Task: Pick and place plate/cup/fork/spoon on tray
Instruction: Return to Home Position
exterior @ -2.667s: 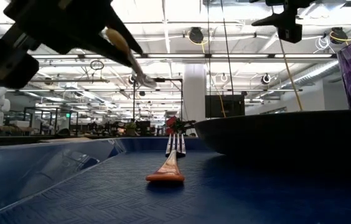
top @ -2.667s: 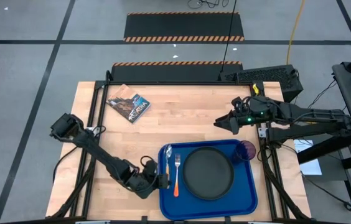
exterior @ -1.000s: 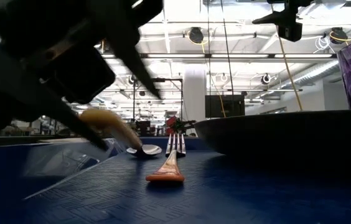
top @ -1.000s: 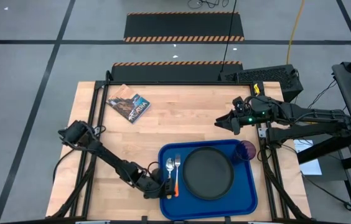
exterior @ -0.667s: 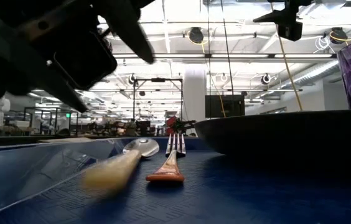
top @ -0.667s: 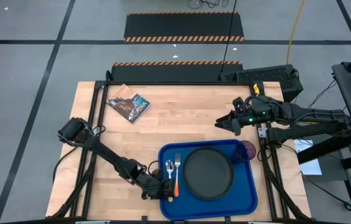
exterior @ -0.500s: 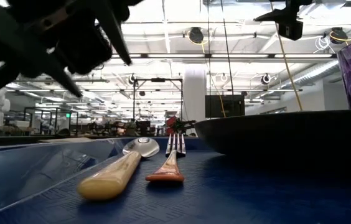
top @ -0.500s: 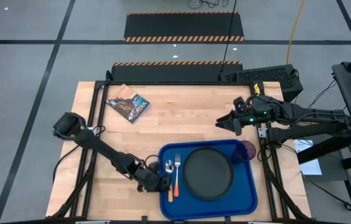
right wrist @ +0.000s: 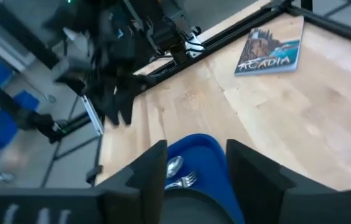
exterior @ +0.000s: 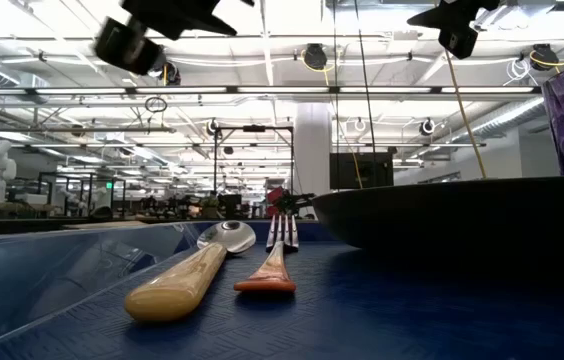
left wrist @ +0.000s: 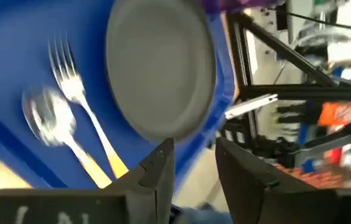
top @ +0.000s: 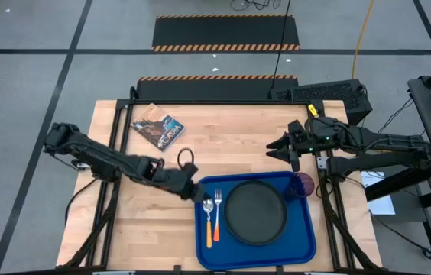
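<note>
The blue tray [top: 307,243] lies at the table's near right. On it rest the black plate [top: 255,211], the purple cup [top: 302,186] in its far right corner, and the fork [top: 217,218] and the spoon [top: 208,221] side by side along its left side. The spoon [exterior: 187,282] and fork [exterior: 270,268] lie flat on the tray floor. My left gripper [top: 196,192] is open and empty, raised over the tray's far left corner. My right gripper [top: 275,150] is open and empty, above the table beyond the tray.
A small book [top: 158,127] lies at the table's far left. Bare wood shows between the book and the tray. The table's metal frame runs along both sides, with cables and a black box [top: 330,93] at the far right.
My left gripper has let go of the spoon, whose handle has dropped onto the tray floor beside the fork. The gripper has then risen and drawn back toward the table's far edge, from the tray's near left part to its far left corner.
</note>
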Tool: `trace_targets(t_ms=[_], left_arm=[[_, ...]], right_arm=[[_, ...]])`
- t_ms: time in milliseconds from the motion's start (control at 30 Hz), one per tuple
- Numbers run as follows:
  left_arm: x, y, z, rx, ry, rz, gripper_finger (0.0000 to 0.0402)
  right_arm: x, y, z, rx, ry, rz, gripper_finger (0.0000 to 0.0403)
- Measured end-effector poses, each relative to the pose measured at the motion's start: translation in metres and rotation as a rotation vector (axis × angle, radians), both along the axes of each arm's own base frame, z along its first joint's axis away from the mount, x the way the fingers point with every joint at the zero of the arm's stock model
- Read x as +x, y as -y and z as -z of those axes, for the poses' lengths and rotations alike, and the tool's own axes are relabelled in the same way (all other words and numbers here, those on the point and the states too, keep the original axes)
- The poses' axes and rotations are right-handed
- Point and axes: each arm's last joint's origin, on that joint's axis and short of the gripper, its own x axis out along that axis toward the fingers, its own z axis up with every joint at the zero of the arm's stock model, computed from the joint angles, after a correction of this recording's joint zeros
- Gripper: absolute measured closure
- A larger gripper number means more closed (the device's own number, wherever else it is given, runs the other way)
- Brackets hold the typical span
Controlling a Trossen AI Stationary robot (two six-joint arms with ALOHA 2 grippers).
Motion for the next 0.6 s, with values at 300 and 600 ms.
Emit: trace_targets(t_ms=[300,600], left_arm=[[-0.013,-0.058,-0.024,0.519,0.096,0.189,0.0304],[-0.018,-0.107,-0.040,0.939,0.154,0.259,0.0305]], right_arm=[[0.000,0.000,0.000,-0.195,0.010,-0.068,0.0346],[-0.002,0.000,0.006,-0.461,0.017,-0.162,0.0401]])
